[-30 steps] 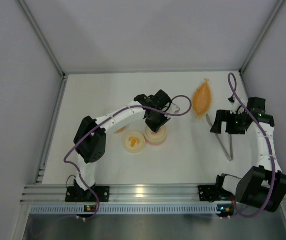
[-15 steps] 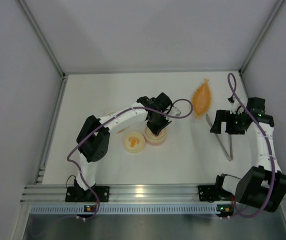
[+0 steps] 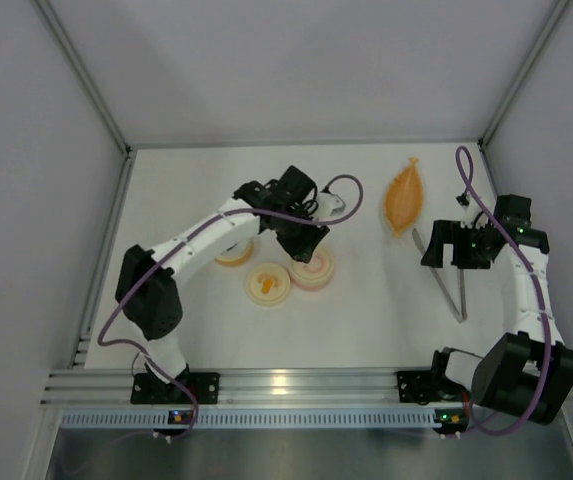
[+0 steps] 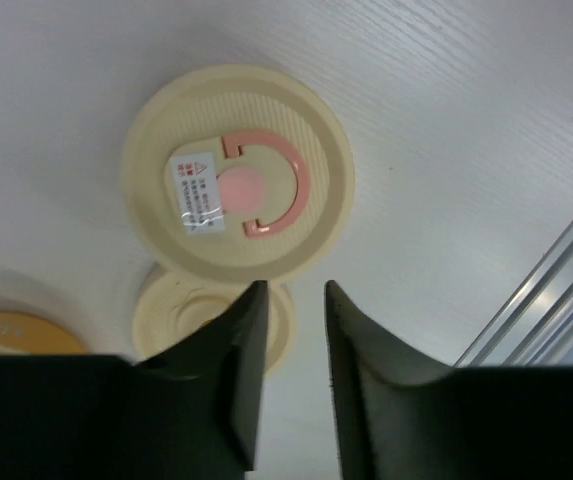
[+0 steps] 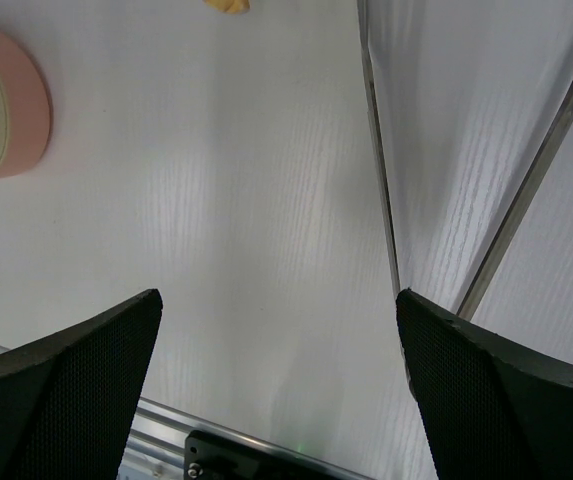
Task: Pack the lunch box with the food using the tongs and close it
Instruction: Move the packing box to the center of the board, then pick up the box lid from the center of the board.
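Observation:
The round pink lunch box stands mid-table under its cream lid, which has a pink handle. My left gripper hovers just behind it, open, with nothing between its dark fingers. The silver tongs lie in a V on the table at the right. My right gripper hangs over them, wide open and empty; both tong arms run past its right finger. No food shows in any view.
A cream round piece with an orange part lies left of the box, and an orange-topped round piece lies further left. The orange leaf-shaped dish sits at the back right. An aluminium rail runs along the near edge.
My left gripper was shut over the top of the lunch box; it has opened and drawn back, leaving the lid on the box. The left elbow swung left. The right arm stayed still.

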Tool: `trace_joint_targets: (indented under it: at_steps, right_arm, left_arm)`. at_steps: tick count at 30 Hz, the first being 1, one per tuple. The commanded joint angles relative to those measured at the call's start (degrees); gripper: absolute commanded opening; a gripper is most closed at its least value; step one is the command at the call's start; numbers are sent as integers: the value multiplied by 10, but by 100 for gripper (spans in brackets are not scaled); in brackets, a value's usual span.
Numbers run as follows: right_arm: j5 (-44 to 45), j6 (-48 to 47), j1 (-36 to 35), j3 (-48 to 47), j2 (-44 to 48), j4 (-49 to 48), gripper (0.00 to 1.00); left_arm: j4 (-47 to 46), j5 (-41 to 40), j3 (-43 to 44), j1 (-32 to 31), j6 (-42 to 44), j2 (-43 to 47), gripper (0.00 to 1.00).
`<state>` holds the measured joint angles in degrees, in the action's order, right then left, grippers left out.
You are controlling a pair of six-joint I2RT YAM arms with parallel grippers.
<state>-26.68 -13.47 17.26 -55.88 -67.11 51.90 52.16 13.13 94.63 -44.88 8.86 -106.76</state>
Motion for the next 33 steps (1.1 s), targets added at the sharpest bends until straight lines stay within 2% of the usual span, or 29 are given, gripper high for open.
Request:
trace_joint_targets:
  at_steps: [1,2,4,5,6,8,9,11,12,16,20,24,33]
  right_arm:
    - [-18,-10,-8,-14,17,-1,99]
    - [-19,-9,-8,-12,17,-3,99]
    - [-22,-9,-9,-11,17,-5,99]
    - [-24,-9,-8,-9,17,-6,99]
    - [-24,-9,-8,-9,16,-7,99]
    - [-25,-9,-8,-12,14,-7,99]
    - [-24,-10,-8,-13,14,-9,99]
    - [-21,-12,-8,-17,11,-11,99]
    - [-19,-12,-8,-18,9,-14,99]
    - [-13,-13,-9,-23,1,-13,99]
    - [-4,-17,-8,-26,2,-7,99]
    - [-2,-20,-8,-23,4,-3,99]
    - [-8,-22,-8,-18,-12,-7,99]
  left_arm:
    - [47,88,-40,63,91,137,48]
    - [61,162,-47,120,141,149,59]
    - [94,214,-47,177,186,163,85]
    - [137,227,-36,214,215,163,88]
    - [165,233,-31,222,289,160,89]
    - [210,218,-40,224,344,161,89]
    - [219,215,-50,224,398,163,89]
    - [221,218,-75,224,445,172,88]
    - [216,226,-105,224,498,181,87]
    - [154,264,-175,224,597,191,83]
    - [97,271,-190,207,607,150,80]
    - [-7,221,-201,183,519,109,75]
    - [-46,213,-214,163,537,74,70]
